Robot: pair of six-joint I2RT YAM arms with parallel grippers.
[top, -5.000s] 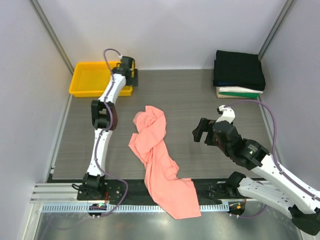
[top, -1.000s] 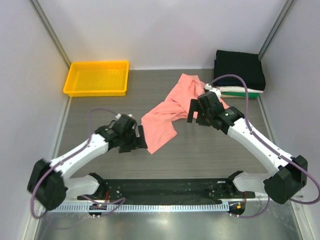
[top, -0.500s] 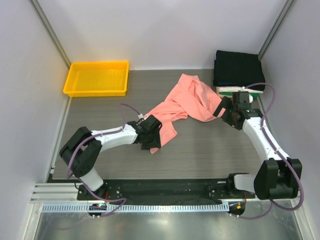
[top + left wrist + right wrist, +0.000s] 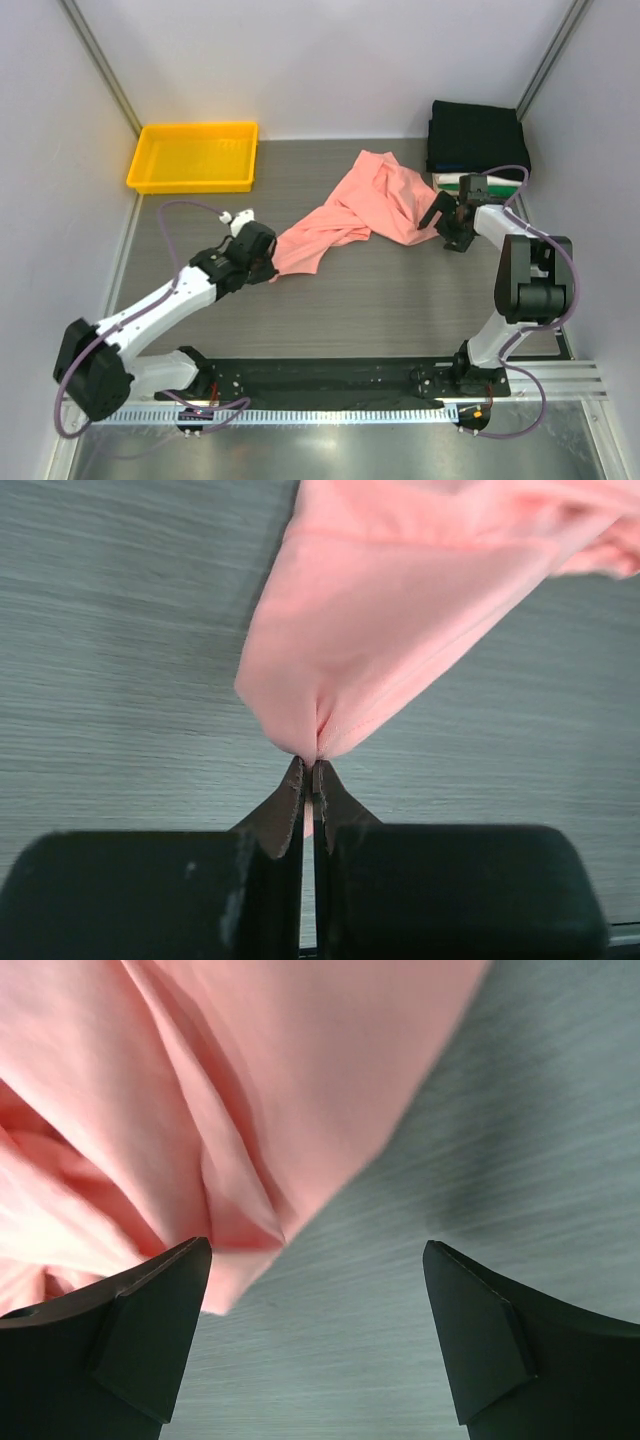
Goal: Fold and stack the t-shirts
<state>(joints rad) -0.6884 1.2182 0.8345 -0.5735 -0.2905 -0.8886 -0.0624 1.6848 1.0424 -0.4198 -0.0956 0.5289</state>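
A crumpled salmon-pink t-shirt (image 4: 355,208) lies across the middle of the grey table (image 4: 380,300). My left gripper (image 4: 268,266) is shut on the shirt's near-left corner; the left wrist view shows the pink cloth (image 4: 390,620) pinched between the closed tips (image 4: 309,772). My right gripper (image 4: 445,222) stands open at the shirt's right edge, next to the stack of folded t-shirts (image 4: 478,145). In the right wrist view the pink fabric (image 4: 200,1110) lies ahead of the wide-open fingers (image 4: 150,1310), with bare table between them.
A yellow tray (image 4: 193,155) sits at the back left. The folded stack, black on top with white and green below, fills the back right corner. Walls close in both sides.
My left gripper closed on the shirt's near corner and pulled it leftward. My right arm moved down to the shirt's right edge near the stack, and the shirt now lies farther back on the table.
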